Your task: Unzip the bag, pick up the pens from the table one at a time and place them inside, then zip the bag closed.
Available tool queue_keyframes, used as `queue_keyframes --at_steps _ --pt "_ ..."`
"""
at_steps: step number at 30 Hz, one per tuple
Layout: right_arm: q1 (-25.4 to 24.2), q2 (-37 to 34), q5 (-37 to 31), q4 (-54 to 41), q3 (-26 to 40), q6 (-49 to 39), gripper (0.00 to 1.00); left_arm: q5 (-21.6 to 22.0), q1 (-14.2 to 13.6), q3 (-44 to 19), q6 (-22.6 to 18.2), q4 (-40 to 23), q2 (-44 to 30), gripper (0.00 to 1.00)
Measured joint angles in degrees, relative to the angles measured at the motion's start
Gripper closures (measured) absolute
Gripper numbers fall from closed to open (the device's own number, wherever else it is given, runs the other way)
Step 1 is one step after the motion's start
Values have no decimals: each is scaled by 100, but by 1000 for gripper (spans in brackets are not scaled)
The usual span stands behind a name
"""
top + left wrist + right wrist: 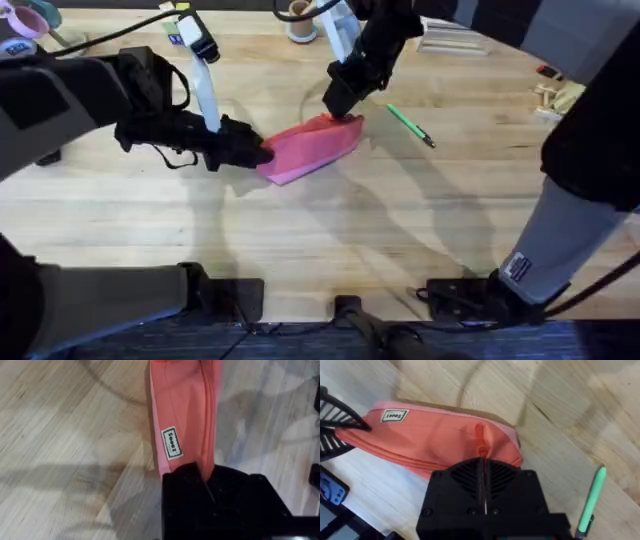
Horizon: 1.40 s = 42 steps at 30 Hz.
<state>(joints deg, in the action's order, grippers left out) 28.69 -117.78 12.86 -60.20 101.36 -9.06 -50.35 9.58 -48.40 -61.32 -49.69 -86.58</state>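
The pink-red bag (310,148) lies slanted on the table (330,230), its zipper running along the top. My left gripper (262,154) is shut on the bag's near-left end, and the left wrist view shows that end of the bag (185,415) pinched between the black fingers (235,505). My right gripper (341,104) is at the bag's far-right end. There its fingers (465,485) are closed on the zipper pull (481,449) of the bag (435,435). One green pen (409,125) lies on the wood just right of the bag, also in the right wrist view as the pen (592,497).
A roll-like object (298,26) and a white box (452,36) sit at the table's far edge. Small wooden pieces (556,95) lie far right and a pink item (25,20) far left. Cables and the arm bases (345,310) line the near edge.
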Motion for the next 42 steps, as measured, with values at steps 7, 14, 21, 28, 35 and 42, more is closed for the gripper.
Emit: queue_keyframes --at_steps 7,14,21,28,35,42 --pt "-43 0 2 -56 121 0 972 2 0 0 0 1 -1 959" --pt "-74 0 68 -208 604 0 971 2 0 0 0 3 -1 959" --pt "-74 0 92 -293 782 0 971 2 0 0 0 4 -1 959" --pt "-74 0 92 -395 806 0 973 2 0 0 0 4 -1 959" --pt "-74 0 101 -767 1063 2 150 2 0 0 0 15 0 959" --pt "-74 0 149 -962 1347 -6 5 2 0 0 0 22 -1 960"
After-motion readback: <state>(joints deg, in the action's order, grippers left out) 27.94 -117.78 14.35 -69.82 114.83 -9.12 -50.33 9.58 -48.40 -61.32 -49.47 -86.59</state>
